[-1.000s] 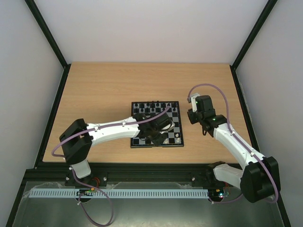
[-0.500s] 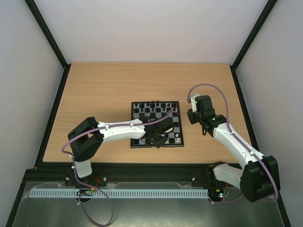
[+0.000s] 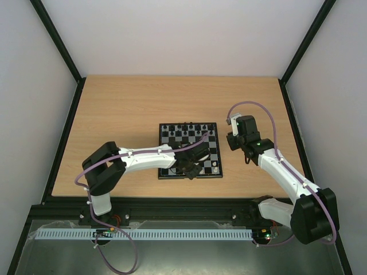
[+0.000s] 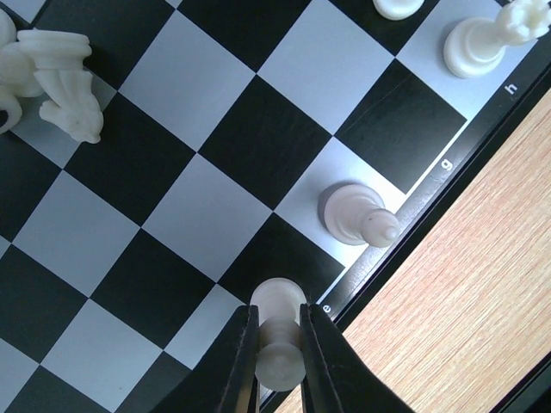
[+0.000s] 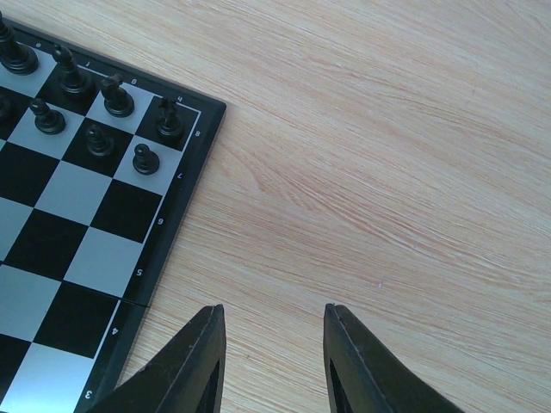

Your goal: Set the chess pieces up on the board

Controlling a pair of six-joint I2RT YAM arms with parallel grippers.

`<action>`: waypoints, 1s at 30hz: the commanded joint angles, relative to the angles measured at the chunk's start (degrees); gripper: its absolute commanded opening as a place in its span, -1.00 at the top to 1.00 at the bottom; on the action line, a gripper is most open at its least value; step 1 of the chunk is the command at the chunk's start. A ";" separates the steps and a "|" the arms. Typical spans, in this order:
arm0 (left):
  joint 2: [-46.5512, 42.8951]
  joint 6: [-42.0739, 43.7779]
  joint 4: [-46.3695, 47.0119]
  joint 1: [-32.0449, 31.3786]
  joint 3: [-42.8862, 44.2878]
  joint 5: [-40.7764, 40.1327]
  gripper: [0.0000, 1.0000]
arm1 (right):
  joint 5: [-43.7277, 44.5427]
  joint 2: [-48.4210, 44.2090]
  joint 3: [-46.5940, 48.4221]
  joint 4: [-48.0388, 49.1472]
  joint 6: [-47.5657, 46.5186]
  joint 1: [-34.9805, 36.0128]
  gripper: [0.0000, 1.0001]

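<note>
**White back rank under way; black side looks done**

The board [image 3: 172, 140] lies at the centre of the table [image 5: 387, 172], square to the arms. Black chessmen [image 5: 112, 95] stand in two rows along its 12 o'clock edge; the visible corner is properly filled, though the overhead view is too coarse to confirm the whole rank.

White is unfinished. The left gripper [image 4: 280, 327], at the board's 6 o'clock edge, is clamped narrow on a cream piece [image 4: 275, 297] whose base sits at an edge square. One cream piece [image 4: 355, 215] stands just beside it at 3 o'clock. A white knight [image 4: 69, 90] lies toppled further in with others, off its home square.

The right gripper [image 5: 274, 323] hangs with its jaws wide and empty over bare wood at the board's 3 o'clock side, clear of the pieces. The neighbouring cream piece leaves room for release.
</note>
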 commanded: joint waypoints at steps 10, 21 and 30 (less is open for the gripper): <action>-9.10 0.80 -3.02 7.36 -3.13 -0.90 0.83 | 0.00 0.47 -0.40 -0.62 0.27 -0.18 0.32; -17.12 3.71 -5.25 16.50 -2.25 -2.43 0.79 | 0.01 0.56 -0.40 -0.62 0.27 -0.17 0.32; -16.18 4.11 -3.93 15.97 -3.17 0.79 0.79 | 0.01 0.99 -0.40 -0.62 0.19 -0.18 0.32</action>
